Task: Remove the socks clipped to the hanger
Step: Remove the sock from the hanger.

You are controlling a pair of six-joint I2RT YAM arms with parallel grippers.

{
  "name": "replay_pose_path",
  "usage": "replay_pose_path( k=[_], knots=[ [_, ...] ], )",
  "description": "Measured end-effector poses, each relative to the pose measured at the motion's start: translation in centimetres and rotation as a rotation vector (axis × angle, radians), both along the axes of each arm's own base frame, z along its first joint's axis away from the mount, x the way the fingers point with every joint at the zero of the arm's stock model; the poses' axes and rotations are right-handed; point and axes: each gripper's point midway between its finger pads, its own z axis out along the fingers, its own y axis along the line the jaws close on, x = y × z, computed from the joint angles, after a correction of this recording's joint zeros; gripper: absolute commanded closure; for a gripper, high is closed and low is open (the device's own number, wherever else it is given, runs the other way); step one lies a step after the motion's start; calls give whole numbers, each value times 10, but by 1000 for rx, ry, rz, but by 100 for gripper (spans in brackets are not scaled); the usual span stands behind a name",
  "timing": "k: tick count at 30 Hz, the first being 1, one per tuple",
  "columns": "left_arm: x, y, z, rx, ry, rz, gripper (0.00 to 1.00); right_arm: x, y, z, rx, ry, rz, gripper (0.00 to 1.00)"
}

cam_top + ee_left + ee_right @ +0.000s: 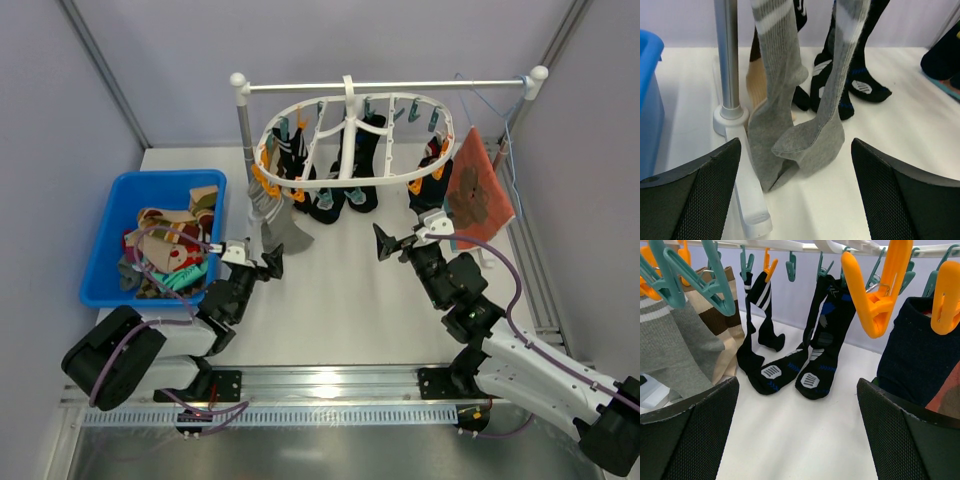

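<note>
Socks [815, 350] clipped to hanger [340, 184] | left gripper [262, 262] wide, empty, facing 2 grey socks [785, 115] below hanger | right gripper [405, 235] wide, empty | best: pinch 1 high, pull down

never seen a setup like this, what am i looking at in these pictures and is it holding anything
Two robot arms sit at the table's near edge, each ending in a two-finger gripper. The wide picture looks down from above; the other two come from a camera on each wrist, its black fingers at the bottom corners. A white oval hanger hangs on a rail with socks clipped to it. A blue bin on the left holds more. The left gripper and right gripper are both open, holding nothing.
</note>
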Motion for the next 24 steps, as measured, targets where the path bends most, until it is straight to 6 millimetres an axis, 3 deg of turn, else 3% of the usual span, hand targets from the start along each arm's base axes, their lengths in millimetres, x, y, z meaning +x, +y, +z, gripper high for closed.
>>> replay_pose_path(
  k=[6, 9, 12, 13, 18, 24],
  knots=[
    [17, -12, -12, 33, 43, 2, 15, -1, 1, 0, 1, -2, 6, 0],
    [23, -17, -14, 38, 49, 3, 28, -1, 1, 0, 1, -2, 7, 0],
    [29, -21, -15, 44, 53, 1, 45, -1, 1, 0, 1, -2, 7, 0],
    [30, -23, -15, 48, 54, 0, 58, -1, 1, 0, 1, -2, 8, 0],
    [32, -32, -17, 73, 53, -13, 97, -1, 1, 0, 1, -2, 8, 0],
    [18, -67, -13, 146, 18, -69, 100, -1, 1, 0, 1, -3, 8, 0]
  ],
)
